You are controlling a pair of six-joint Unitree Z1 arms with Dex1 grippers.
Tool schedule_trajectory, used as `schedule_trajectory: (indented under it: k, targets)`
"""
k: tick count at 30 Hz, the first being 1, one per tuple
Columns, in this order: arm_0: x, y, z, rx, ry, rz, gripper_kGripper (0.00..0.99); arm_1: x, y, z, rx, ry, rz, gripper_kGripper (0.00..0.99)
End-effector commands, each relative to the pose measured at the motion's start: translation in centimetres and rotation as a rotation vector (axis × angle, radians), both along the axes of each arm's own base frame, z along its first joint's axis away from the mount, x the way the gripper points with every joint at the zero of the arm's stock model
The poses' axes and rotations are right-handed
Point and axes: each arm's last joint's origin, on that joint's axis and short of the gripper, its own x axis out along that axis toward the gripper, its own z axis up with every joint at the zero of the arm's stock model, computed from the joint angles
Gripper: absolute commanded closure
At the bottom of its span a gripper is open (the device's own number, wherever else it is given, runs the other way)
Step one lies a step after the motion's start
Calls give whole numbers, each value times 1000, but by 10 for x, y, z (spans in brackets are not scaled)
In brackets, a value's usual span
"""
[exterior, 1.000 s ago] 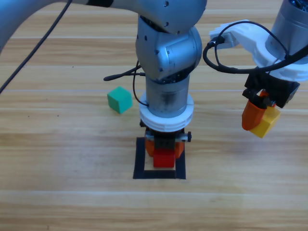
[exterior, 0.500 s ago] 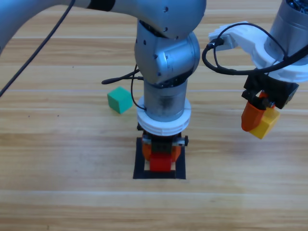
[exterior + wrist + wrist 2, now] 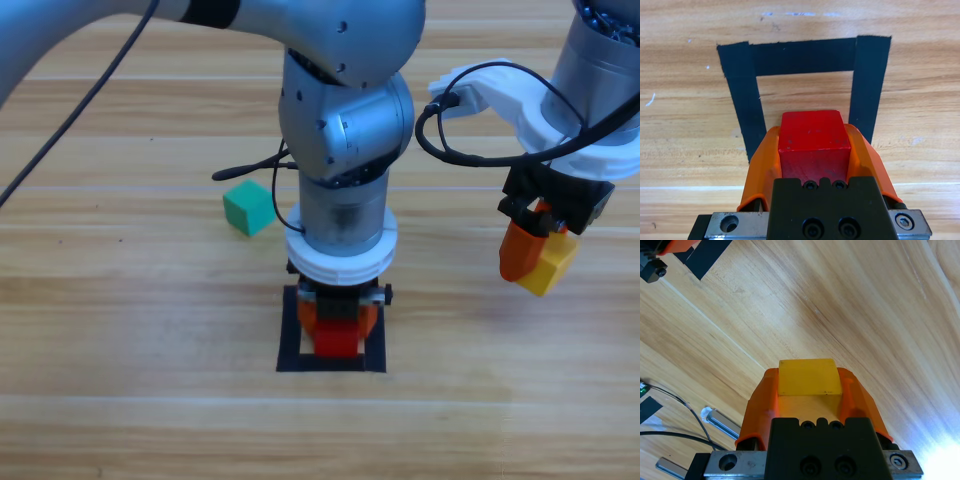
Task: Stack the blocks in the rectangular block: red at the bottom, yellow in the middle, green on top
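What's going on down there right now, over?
Left gripper shut on red cube, over the tape square. Right gripper holds yellow cube aloft, off right. Green cube loose on table. Nothing blocking.

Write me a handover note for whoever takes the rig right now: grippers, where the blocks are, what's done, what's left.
Left gripper: shut on the red cube, over the opening of the black tape square; whether the cube touches the table can't be told.
Right gripper: shut on the yellow cube, held above the table to the right of the square.
Green cube: loose on the table, left of the left arm, outside the square.
Done: red and yellow both picked up, red brought over the square.
Left: release red in the square, set yellow on it, then fetch green and put it on top.
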Motion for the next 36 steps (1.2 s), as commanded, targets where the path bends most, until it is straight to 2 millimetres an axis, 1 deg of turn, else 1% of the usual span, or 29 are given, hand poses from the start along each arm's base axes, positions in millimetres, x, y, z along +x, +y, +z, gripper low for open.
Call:
schedule_trajectory:
  k: [1,7,15,30,36]
  targets:
    - [7,6,-27,45,25,20,927,9,0,-18,-30,30,-17,990]
    - [8,5,-25,33,15,21,926,10,0,-17,-31,24,-17,990]
    - [11,10,-30,39,20,34,926,11,1,-14,-25,17,-17,990]
    - [12,14,-24,34,14,40,926,12,2,-10,-12,6,-17,990]
    - [14,18,-22,36,12,47,924,12,2,-10,-11,5,-17,990]
